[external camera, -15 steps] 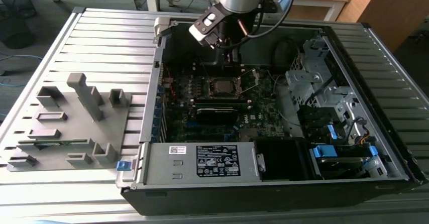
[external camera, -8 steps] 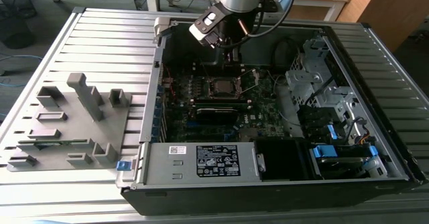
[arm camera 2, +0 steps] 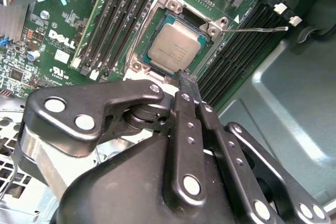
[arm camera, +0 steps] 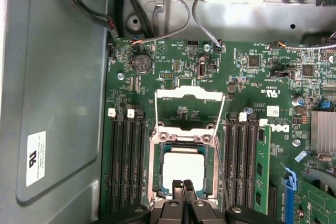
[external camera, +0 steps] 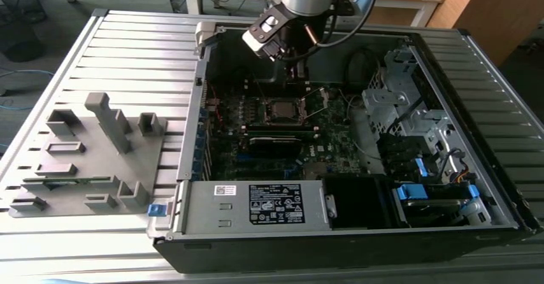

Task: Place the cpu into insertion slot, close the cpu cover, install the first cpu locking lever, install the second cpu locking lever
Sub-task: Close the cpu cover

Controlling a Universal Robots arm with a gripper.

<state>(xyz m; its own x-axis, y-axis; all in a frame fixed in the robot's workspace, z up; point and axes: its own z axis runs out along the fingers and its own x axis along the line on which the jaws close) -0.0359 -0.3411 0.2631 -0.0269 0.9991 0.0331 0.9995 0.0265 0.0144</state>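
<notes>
The cpu [arm camera: 184, 167] lies flat in the insertion slot [arm camera: 156, 162], its dull silver face up; it also shows in the second wrist view, cpu [arm camera 2: 174, 45] inside the socket rim [arm camera 2: 137, 66]. The cpu cover [arm camera: 190, 94] stands swung up, open, with the board visible through its window. A thin wire locking lever [arm camera 2: 257, 29] sticks out sideways from the socket. My gripper [arm camera: 184, 186] is shut with nothing between its fingers, its tips just over one edge of the cpu [arm camera 2: 188, 80]. In the exterior view the gripper [external camera: 293, 74] hangs above the socket [external camera: 281, 110].
Long black memory slots [arm camera: 128, 166] flank the socket, one holding a green memory stick [arm camera: 262, 174]. Cables [arm camera: 173, 3] run along the case wall. A drive cage [external camera: 399, 99] and power supply [external camera: 255, 204] crowd the case. A grey fixture tray [external camera: 85, 156] lies outside.
</notes>
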